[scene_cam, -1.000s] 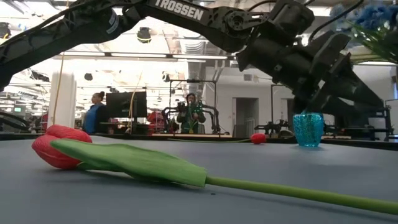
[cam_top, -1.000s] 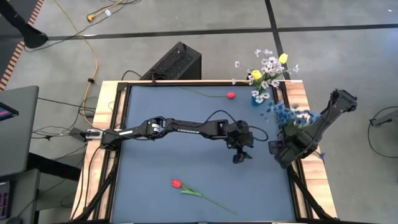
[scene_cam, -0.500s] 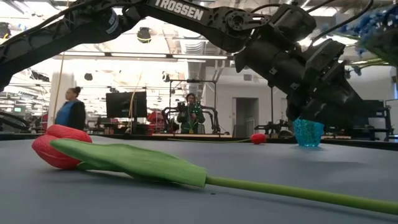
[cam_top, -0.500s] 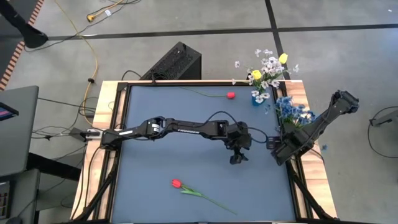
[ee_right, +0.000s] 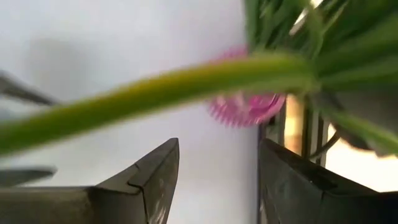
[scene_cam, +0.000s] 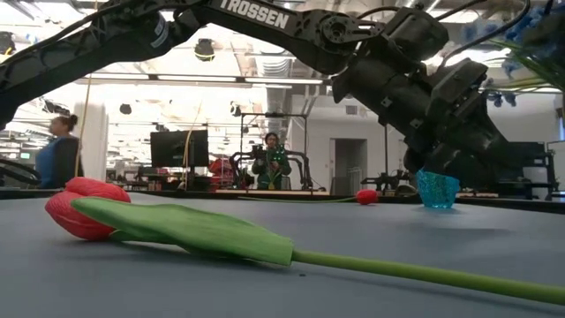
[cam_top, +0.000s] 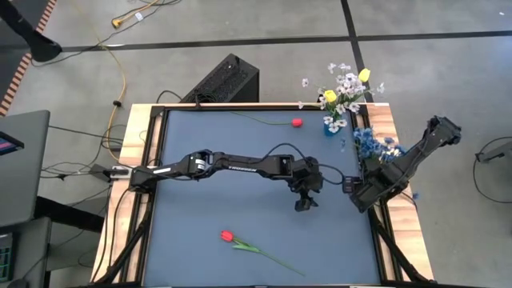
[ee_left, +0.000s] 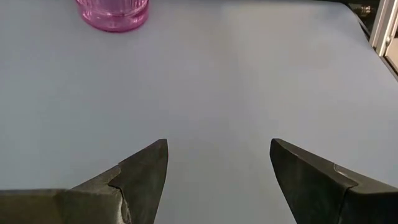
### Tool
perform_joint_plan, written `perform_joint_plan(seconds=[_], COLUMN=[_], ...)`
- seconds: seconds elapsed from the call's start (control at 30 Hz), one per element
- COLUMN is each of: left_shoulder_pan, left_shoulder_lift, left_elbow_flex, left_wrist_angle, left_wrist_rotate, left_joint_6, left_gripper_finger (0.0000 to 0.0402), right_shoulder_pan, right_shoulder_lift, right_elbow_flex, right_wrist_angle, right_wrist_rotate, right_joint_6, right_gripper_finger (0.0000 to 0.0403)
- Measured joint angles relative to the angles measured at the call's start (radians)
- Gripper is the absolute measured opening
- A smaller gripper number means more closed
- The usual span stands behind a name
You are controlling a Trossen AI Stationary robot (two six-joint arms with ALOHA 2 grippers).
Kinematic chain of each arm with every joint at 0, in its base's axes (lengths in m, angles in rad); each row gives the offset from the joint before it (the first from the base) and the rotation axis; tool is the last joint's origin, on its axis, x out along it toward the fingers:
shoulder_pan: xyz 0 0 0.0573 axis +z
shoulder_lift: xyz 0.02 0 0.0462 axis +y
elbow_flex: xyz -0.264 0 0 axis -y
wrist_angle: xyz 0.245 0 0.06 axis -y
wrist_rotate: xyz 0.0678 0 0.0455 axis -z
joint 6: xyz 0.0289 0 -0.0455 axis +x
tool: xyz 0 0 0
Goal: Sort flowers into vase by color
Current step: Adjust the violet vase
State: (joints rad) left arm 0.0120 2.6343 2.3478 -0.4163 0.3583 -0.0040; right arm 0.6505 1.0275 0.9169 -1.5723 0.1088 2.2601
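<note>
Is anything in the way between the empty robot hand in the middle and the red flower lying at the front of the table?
Nothing visible. The left gripper hangs with its jaws open over bare blue table, and the red flower lies alone nearer the front edge, with only open tabletop between them. The right gripper is off to the side by the blue flowers.

The blue-topped table (cam_top: 200,216) carried two red tulips (cam_top: 227,236) (cam_top: 297,122), a teal vase (scene_cam: 437,189) and a pink vase (ee_left: 112,14).

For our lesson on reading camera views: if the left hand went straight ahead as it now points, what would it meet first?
Probably the pink vase. The left hand is open, with only bare table before it; the vase sits slightly off its centre line.
</note>
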Motion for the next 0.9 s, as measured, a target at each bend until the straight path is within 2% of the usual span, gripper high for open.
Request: perform_joint_plan(seconds=[0.2,0.4,0.63,0.9], left_shoulder_pan=[0.0,0.0,0.0,0.0], left_shoulder_lift=[0.0,0.0,0.0,0.0], left_elbow_flex=[0.0,0.0,0.0,0.0], left_wrist_angle=[-0.004,-0.005,-0.005,-0.044], left_wrist_rotate=[0.0,-0.003,-0.003,-0.003], left_joint_6=[0.0,0.0,-0.002,-0.004], left_gripper_finger=[0.0271,0.0271,0.0271,0.0271], right_shoulder_pan=[0.08,0.153,0.115,0.096], right_shoulder_lift=[0.045,0.146,0.245,0.254], right_elbow_flex=[0.106,0.092,0.043,0.031], right_wrist_angle=[0.002,-0.001,0.002,0.003], right_wrist_rotate=[-0.001,-0.054,0.084,-0.022], right_joint_6=[0.031,0.064,0.034,-0.032], right_gripper_finger=[0.0249,0.0244,0.0202,0.0161])
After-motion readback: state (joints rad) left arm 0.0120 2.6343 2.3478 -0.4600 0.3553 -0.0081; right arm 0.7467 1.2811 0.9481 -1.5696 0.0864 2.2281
